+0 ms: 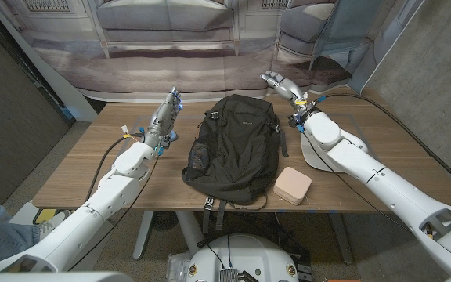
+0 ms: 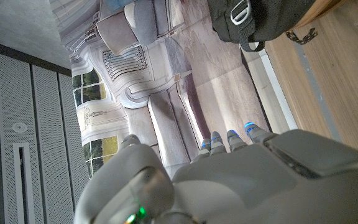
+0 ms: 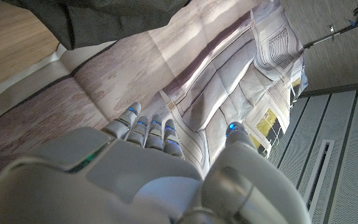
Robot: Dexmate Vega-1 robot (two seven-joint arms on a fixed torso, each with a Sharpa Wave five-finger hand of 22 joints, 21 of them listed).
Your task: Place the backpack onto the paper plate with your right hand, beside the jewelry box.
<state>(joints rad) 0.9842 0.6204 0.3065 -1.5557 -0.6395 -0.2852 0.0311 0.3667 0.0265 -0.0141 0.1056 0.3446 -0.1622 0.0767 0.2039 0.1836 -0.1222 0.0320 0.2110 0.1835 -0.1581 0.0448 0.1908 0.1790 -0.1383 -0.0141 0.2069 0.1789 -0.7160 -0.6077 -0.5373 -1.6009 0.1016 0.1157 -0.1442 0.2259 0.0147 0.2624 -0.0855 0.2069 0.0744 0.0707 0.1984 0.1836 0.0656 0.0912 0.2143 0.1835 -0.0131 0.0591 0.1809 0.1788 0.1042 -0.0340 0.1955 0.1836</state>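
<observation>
Jewelry box, pale pink and closed, sits closest to the table's front edge, just to the right of the backpack and very close to its lower corner. A strap of the black backpack hangs over that front edge, and the bag itself lies flat along the middle of the wooden table, its top toward the far side. In the left wrist view a buckle and a strap of the backpack show at the table's edge. Further back and to the right, a paper plate lies mostly hidden under the right forearm, with a pale sliver of its rim visible beyond the jewelry box; the backpack is beside it, not on it.

Left hand hovers left of the bag's upper part, fingers straight and close together, holding nothing and apart from the backpack. Right hand is raised near the table's far edge, off the bag's top right corner, fingers loosely spread and slightly curved, empty. Behind the table hangs a printed backdrop of sofas.
</observation>
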